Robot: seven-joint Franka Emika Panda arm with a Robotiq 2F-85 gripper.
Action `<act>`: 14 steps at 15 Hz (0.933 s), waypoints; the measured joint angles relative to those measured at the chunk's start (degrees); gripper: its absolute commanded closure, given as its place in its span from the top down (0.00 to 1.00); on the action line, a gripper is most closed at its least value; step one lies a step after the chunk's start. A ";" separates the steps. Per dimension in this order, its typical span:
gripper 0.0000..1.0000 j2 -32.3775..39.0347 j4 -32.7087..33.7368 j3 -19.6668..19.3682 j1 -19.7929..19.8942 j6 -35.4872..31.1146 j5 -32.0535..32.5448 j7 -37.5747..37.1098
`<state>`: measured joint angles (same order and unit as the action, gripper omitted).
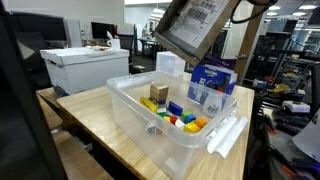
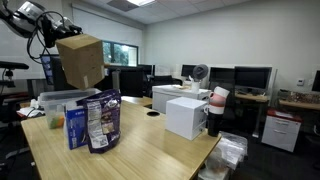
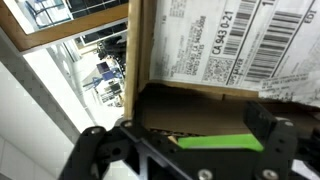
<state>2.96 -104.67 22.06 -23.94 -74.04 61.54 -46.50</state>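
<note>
A brown cardboard box [image 1: 195, 25] with shipping labels hangs tilted in the air above a clear plastic bin [image 1: 128, 88]. In an exterior view the box [image 2: 80, 60] sits right at the end of my arm, under the gripper [image 2: 50, 35]. In the wrist view my gripper [image 3: 185, 128] stands with its jaws wide apart, and the box [image 3: 200, 40] fills the picture just beyond them, its dark open mouth toward me. A green strip [image 3: 215, 142] lies between the fingers. What bears the box is hidden. Coloured toy blocks [image 1: 175, 112] lie in the bin.
A blue packet [image 1: 212, 82] leans at the bin's far side, and a snack bag [image 2: 103, 120] stands beside it on the wooden table [image 2: 150, 150]. A white carton [image 2: 185, 115] and a red-and-white cup [image 2: 218, 98] stand nearby. Office desks and monitors lie behind.
</note>
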 measured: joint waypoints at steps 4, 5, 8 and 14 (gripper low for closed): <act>1.00 0.00 0.52 -0.50 0.01 0.00 -4.05 5.13; 1.00 0.00 0.54 -0.56 0.01 0.00 -4.88 6.18; 1.00 0.00 0.54 -0.67 0.01 0.00 -6.69 8.67; 1.00 0.00 0.02 -0.46 -0.18 0.00 -9.66 12.18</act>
<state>2.96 -104.65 21.60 -24.12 -74.04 51.88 -34.32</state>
